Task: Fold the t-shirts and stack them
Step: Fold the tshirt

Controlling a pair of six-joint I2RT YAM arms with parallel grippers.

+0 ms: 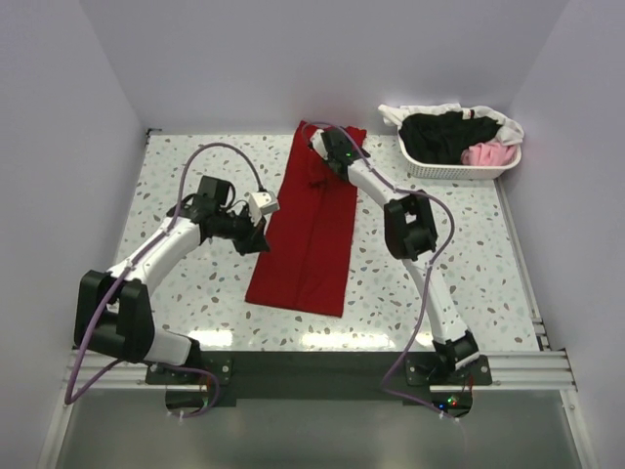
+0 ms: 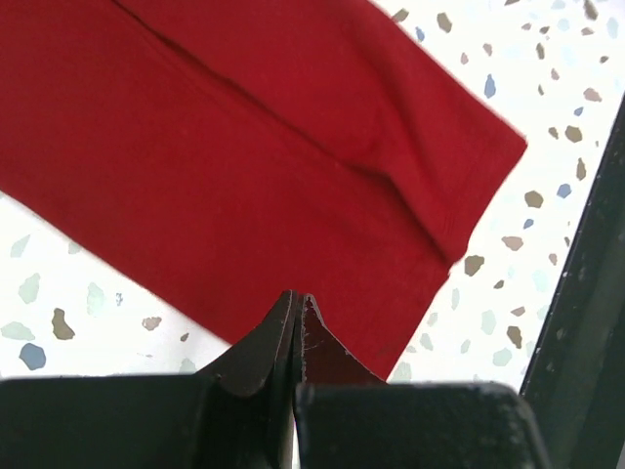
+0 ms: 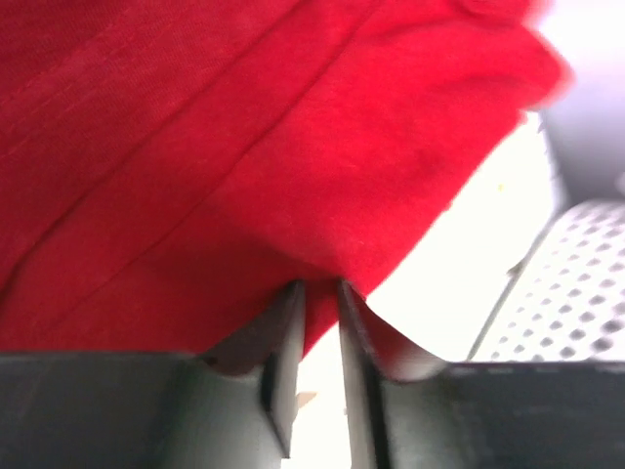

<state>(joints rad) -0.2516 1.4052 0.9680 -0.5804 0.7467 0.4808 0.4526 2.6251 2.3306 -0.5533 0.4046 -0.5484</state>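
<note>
**A:** How many shirts can you count from your end?

**B:** Four. One dark red t-shirt (image 1: 312, 234) lies on the counter (image 1: 469, 254), folded into a long strip that runs through the middle from 12 o'clock down towards 6. The other three are in the single white slotted basket (image 1: 459, 173) in the far corner at about 1 o'clock. They are one black t-shirt (image 1: 444, 135) heaped in the centre, one pink t-shirt (image 1: 488, 153) at its 4 o'clock side, and one white t-shirt (image 1: 430, 110) draped along the far rim.

**A:** And your two hands?

**B:** My right hand is on the red strip, and my left hovers above it. My left hand (image 2: 297, 303) is at the strip's 9 o'clock edge, about halfway along. Its jaws are pressed tight together, with nothing caught at the tips. My right hand (image 3: 322, 293) is at the 12 o'clock end. Its jaws are narrow, with only a slim gap between them. The wrist picture there is blurred, so I can't tell whether any cloth sits between the tips.

**A:** Is the near end flat?

**B:** Yes. The 6 o'clock hem lies flat on the counter.
</note>
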